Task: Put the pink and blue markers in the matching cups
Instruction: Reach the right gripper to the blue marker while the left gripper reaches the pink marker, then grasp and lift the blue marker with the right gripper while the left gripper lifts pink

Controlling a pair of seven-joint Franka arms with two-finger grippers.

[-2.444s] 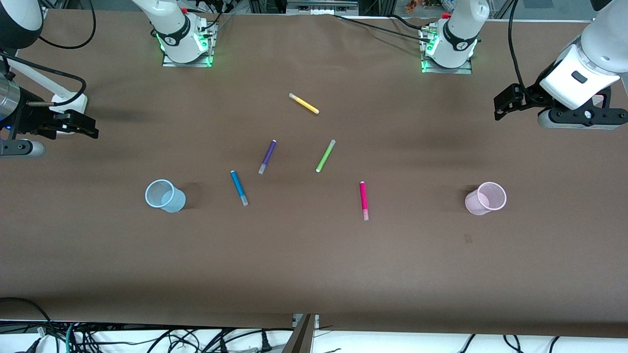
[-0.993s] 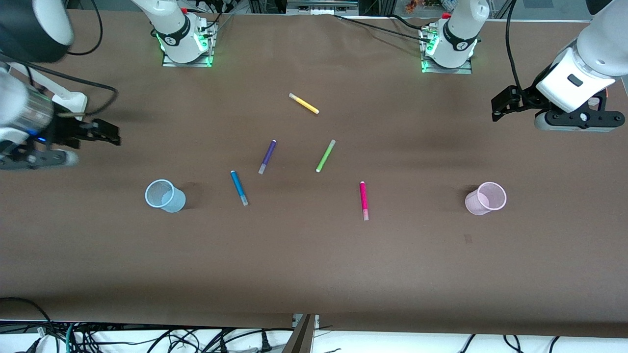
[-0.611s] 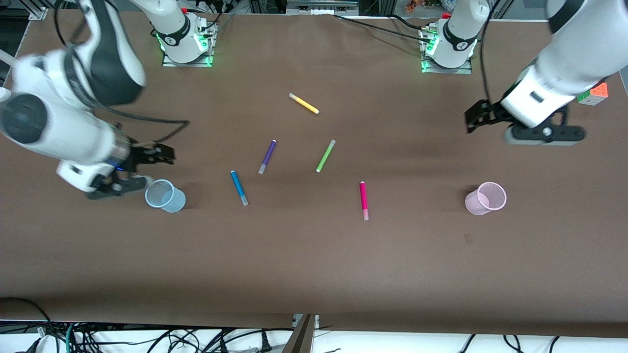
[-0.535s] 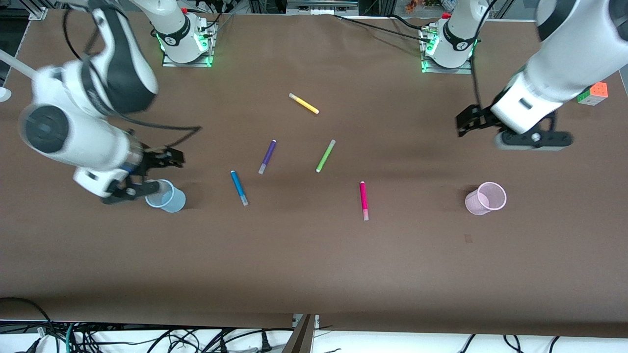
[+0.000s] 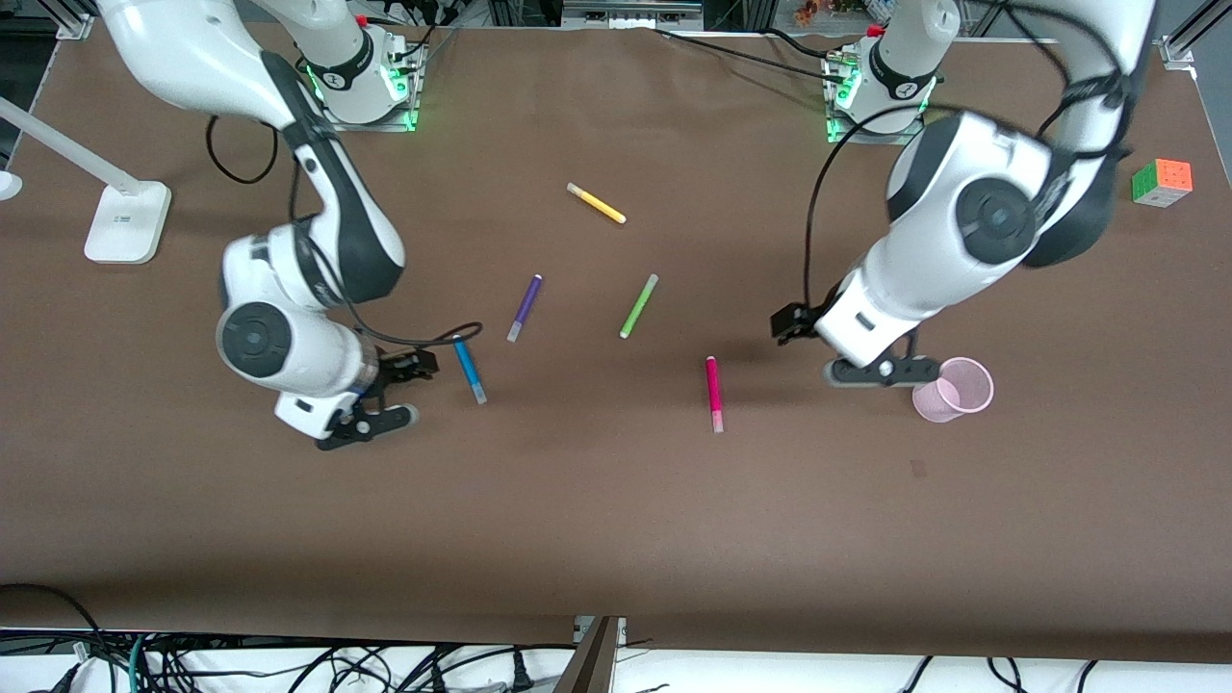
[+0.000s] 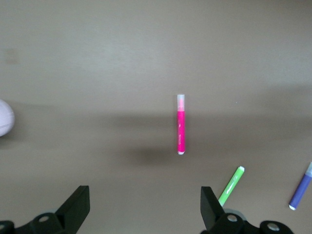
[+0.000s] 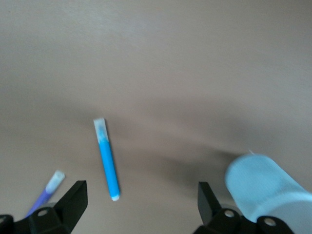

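Note:
The blue marker lies flat on the brown table; it also shows in the right wrist view. My right gripper is open and empty, well above the table between that marker and the pale blue cup. The right arm hides the cup in the front view. The pink marker lies flat, also in the left wrist view. My left gripper is open and empty over the table between it and the pale pink cup. The open grippers show in their own wrist views, left and right.
A purple marker, a lime-green marker and a yellow marker lie mid-table, farther from the front camera. A colour cube sits at the left arm's end. A white lamp base stands at the right arm's end.
Both arms have swung in from the table's ends toward the middle. The right arm now covers the blue cup, its gripper beside the blue marker. The left gripper has come near the pink marker.

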